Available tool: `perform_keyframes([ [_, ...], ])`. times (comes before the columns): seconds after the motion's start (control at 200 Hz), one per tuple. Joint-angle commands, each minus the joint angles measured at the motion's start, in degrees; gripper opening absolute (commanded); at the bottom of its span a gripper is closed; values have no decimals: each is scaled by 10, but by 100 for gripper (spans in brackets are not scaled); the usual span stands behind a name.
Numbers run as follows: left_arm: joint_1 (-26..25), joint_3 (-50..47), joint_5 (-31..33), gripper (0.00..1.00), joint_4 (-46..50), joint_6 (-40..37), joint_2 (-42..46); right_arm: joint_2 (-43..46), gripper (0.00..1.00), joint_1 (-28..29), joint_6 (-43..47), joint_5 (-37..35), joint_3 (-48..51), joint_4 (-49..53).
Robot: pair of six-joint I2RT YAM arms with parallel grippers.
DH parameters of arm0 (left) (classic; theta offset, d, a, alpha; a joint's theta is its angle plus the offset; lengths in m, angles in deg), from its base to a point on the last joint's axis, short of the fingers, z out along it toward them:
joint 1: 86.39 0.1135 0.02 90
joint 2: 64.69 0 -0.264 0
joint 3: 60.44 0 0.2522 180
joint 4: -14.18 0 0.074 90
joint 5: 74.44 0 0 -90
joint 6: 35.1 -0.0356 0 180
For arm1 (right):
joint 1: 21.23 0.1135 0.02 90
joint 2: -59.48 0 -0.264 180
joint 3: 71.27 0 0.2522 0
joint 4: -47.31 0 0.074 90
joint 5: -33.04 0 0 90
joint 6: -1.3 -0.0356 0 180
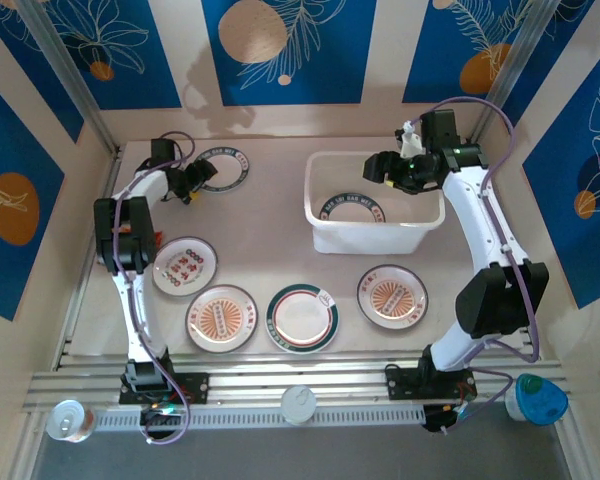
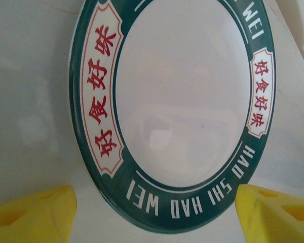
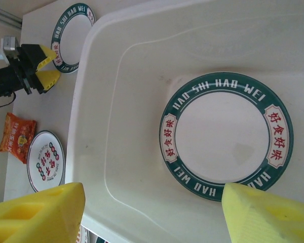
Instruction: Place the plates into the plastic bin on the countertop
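Plates lie about on the countertop (image 1: 270, 240). A green-rimmed plate (image 1: 225, 172) sits flat at the back left. The left gripper (image 1: 195, 181) hangs just beside its edge. Its yellow fingers (image 2: 33, 215) are spread wide, one at each side of the plate's near rim, and they hold nothing.

The plastic bin (image 1: 375, 238) stands at the back right. A second green plate (image 1: 352, 208) lies flat on its floor. The right gripper (image 1: 378, 167) hovers over the bin, above that plate. Its fingers (image 3: 268, 212) are wide apart too, with nothing in them.

Four more plates sit nearer the front: a red-dotted plate (image 1: 185, 265), an orange-middle plate (image 1: 221, 318), a third green plate (image 1: 302, 318) and a last orange plate (image 1: 392, 296). An orange snack packet (image 3: 17, 136) lies just beside the red-dotted plate.
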Motion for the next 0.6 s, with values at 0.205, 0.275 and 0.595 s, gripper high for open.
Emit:
perform_keyframes([
  [0.205,7,33,-28,67,-47,44,-40,-25,71,20,0,-13,-27,21],
  [0.275,8,32,-28,64,-56,56,-44,-28,71,22,-1,-14,-29,23],
  [0.595,7,8,-15,32,-92,95,-49,-23,67,40,-8,-11,-14,9],
])
